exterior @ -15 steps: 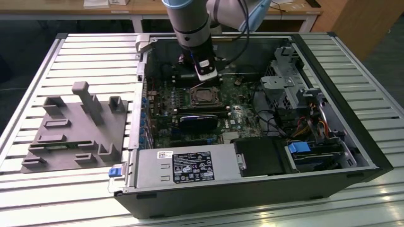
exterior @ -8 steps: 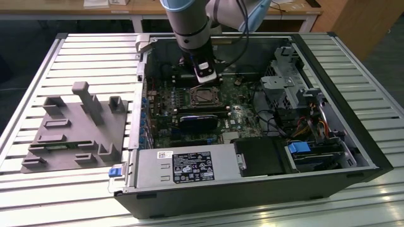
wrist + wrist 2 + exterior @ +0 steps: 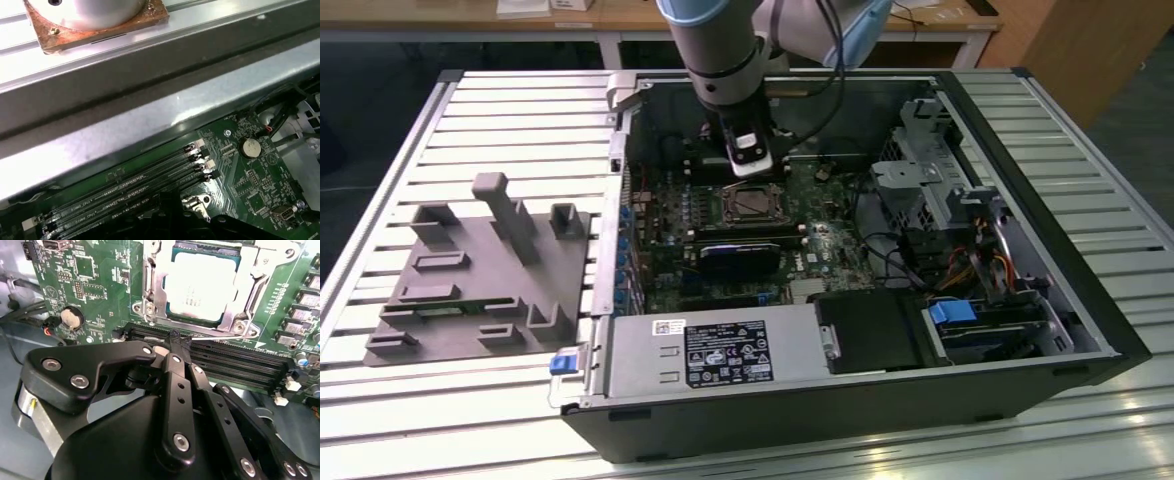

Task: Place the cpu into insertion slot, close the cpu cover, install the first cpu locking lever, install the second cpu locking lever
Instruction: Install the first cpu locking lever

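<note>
Lying seated in the insertion slot (image 3: 200, 246), the cpu (image 3: 202, 287) showed its silvery top through the window of the cpu cover (image 3: 151, 287), which lay flat over it on the green motherboard (image 3: 90, 285). The gripper (image 3: 177, 340), fingertips pressed together, was at the free end of a thin wire locking lever (image 3: 215, 337), just beside the black memory slots (image 3: 235, 365).

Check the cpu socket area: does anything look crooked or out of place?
Nothing stands out. The cpu sits square in the window of the cpu cover, which lies flat, and the gripper is above the memory slots beside it.
</note>
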Tool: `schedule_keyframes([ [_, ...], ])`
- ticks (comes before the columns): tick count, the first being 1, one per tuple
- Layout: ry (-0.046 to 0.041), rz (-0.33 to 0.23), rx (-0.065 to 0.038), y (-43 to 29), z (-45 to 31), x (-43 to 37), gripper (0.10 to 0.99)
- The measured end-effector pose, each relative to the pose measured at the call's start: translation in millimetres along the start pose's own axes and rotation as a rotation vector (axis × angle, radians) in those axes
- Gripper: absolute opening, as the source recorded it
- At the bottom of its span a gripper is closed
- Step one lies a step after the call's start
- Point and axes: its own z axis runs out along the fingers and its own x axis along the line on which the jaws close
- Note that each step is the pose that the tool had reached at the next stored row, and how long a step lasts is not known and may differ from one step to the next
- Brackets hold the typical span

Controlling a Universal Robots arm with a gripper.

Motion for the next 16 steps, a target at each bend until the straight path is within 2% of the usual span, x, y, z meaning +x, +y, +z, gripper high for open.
schedule_keyframes([
  [5, -0.0042, 0.006, 0.003, 2.6, 1.9, 1.7, 0.102],
  [11, -0.0175, -0.002, 0.026, 3.4, 4.5, 2.9, 0.102],
  [16, -0.0157, -0.009, 0.025, 3.4, 4.4, 2.9, 0.102],
])
